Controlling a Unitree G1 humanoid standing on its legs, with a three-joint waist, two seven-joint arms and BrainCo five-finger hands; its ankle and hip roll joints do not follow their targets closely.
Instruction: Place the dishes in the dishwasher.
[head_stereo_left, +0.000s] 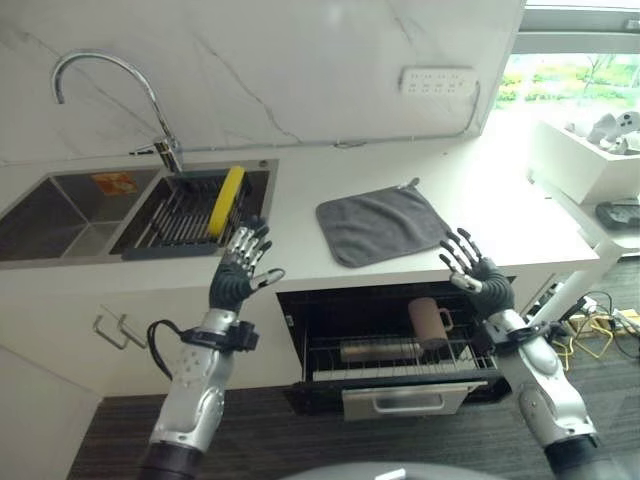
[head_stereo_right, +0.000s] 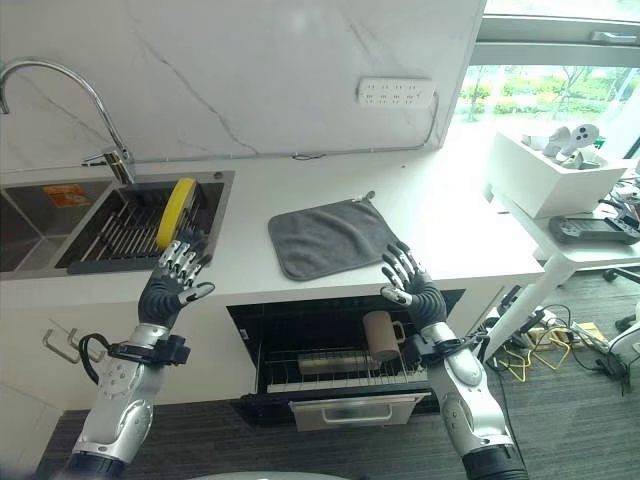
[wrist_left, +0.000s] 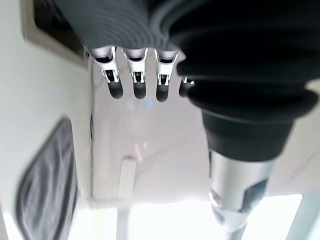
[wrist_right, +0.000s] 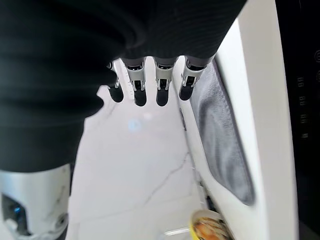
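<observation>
Left eye view: yellow plate (head_stereo_left: 229, 201) upright on edge in sink rack (head_stereo_left: 180, 215).

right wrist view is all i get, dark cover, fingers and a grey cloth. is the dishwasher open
Observer: Yes. The dishwasher rack is pulled out below the counter, between the two raised hands.
Operator: anything in it yet
Observer: A brown mug stands upside down in the rack, with a pale long item lying beside it that I cannot identify.
Operator: where's the next dish
Observer: A yellow plate stands on edge in the drying rack in the sink, just beyond the left hand.
Operator: is either hand holding something
Observer: No. The left hand and the right hand are both open with fingers spread, holding nothing.
</observation>
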